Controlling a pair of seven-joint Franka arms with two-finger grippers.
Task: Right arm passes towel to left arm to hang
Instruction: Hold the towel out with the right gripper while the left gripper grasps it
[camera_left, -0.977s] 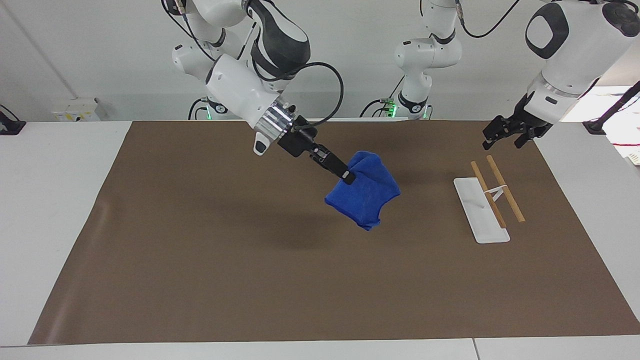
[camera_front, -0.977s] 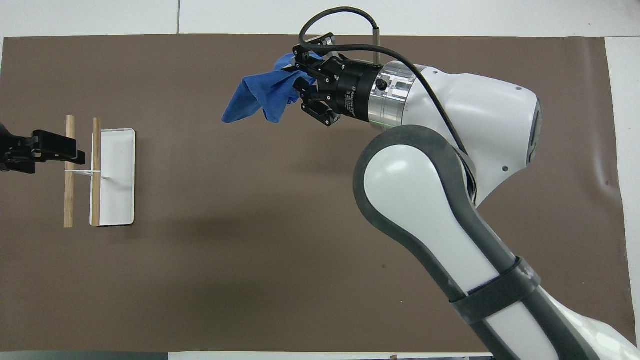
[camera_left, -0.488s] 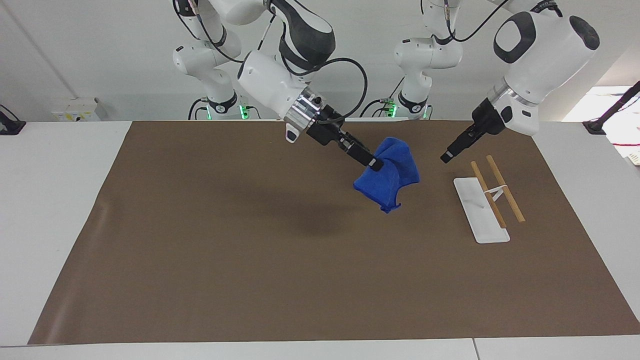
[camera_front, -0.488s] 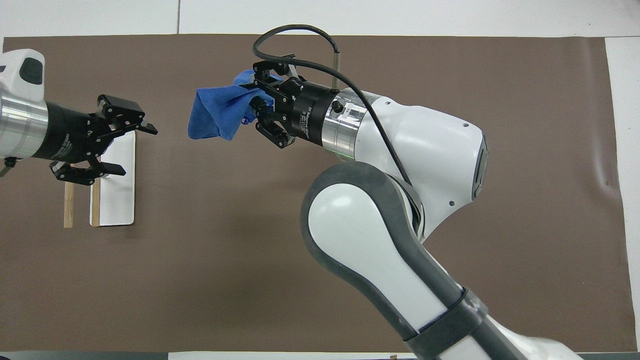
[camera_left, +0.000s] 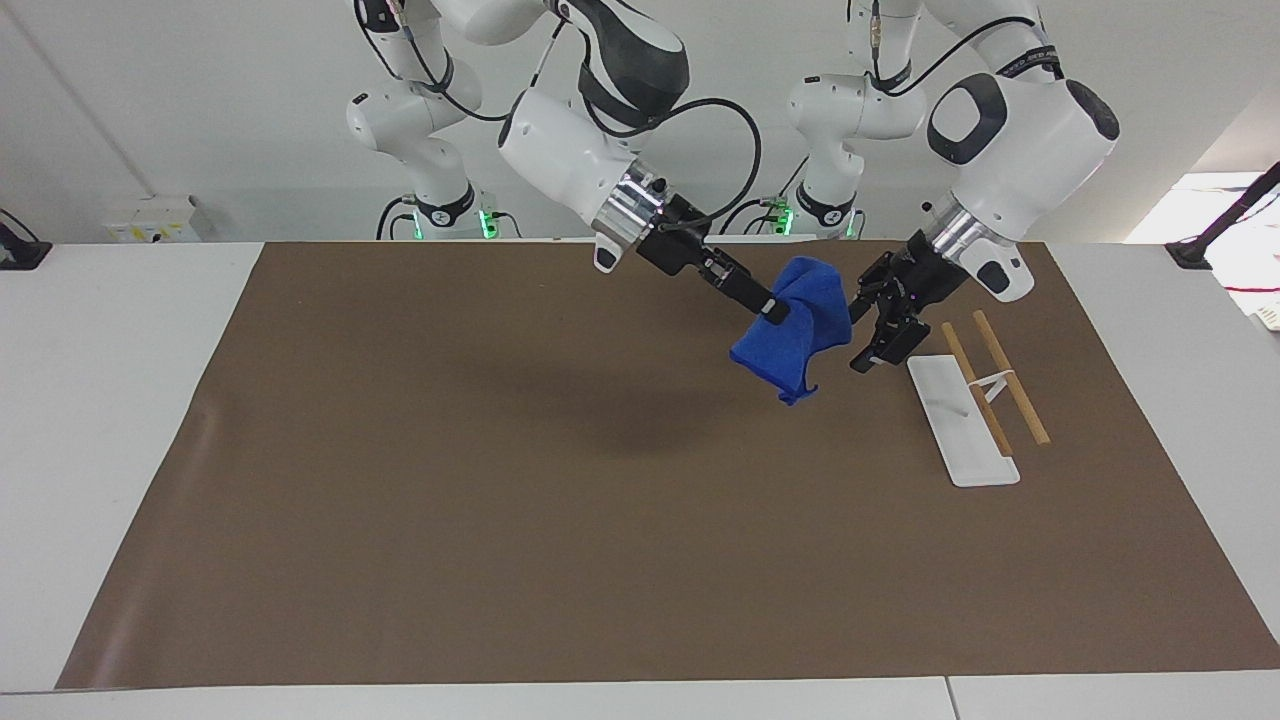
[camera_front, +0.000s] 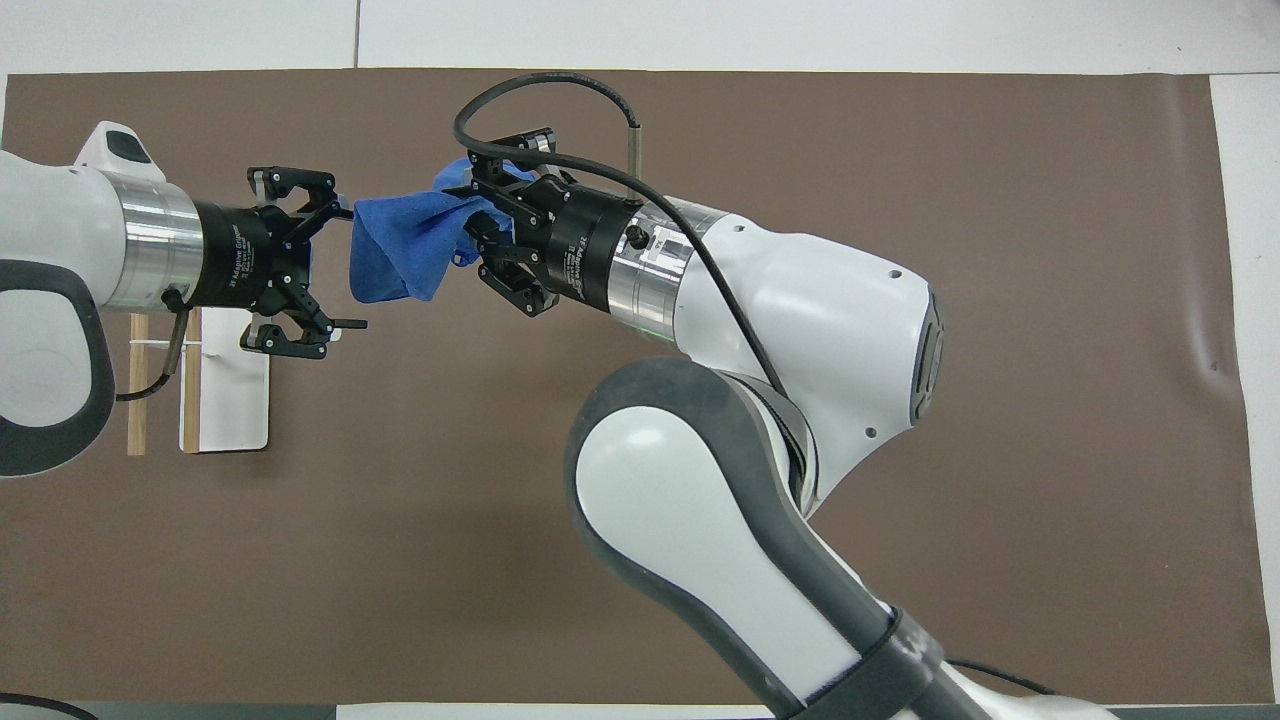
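You have the towel (camera_left: 795, 335) off the counter (camera_left: 120, 400) and in the air, pinched at one bunched end by the right claw (camera_left: 770, 310), whose fingertips are clamped together on the cloth. The rest of it hangs in a loose fold over the brown mat (camera_left: 500, 500), toward the left arm's end of the counter and just short of the rack (camera_left: 975, 405).

The left claw (camera_left: 880, 325) is level with the towel's free side, its fingers spread wide. In the overhead view one fingertip sits at the cloth's edge; I cannot tell whether it touches. It grips nothing yet.

Status, in my judgement: pickup done, carry to the meeting point done, handover not yet made. Outstanding items:
- left claw to close on the free edge;
- right claw to let go only once that grip is secure;
- left arm to carry the towel to the rack's wooden bars, which stand bare, and drape it.
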